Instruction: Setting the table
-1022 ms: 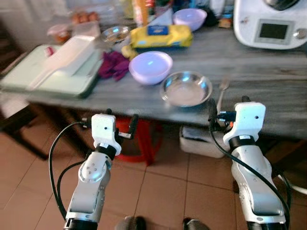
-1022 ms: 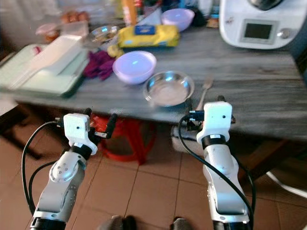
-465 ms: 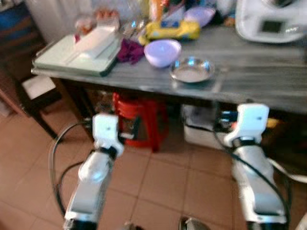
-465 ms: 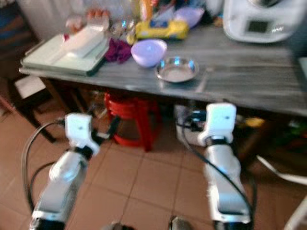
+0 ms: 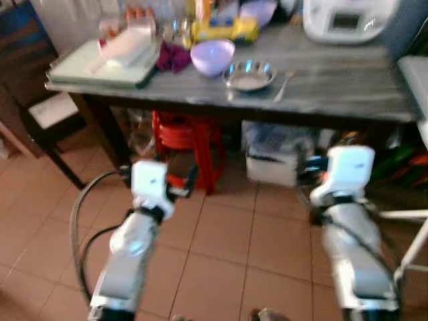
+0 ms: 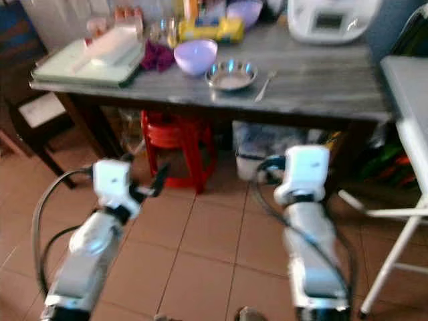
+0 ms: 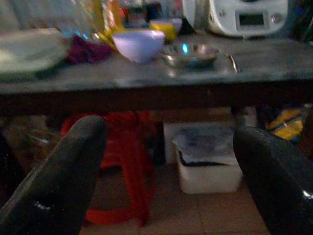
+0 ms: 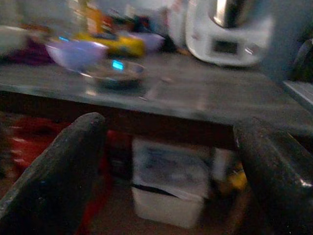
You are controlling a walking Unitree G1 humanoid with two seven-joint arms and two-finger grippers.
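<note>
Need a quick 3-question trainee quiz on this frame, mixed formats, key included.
1. True or false: the left gripper is shut on the fork.
2. Which lies directly beside the steel bowl on the table? A) lilac bowl B) white appliance C) green tray
3. Fill in: under the table stands a red ____.

Key: 1 false, both the left and the right gripper hang open, short of the table. 2 A. 3 stool.
</note>
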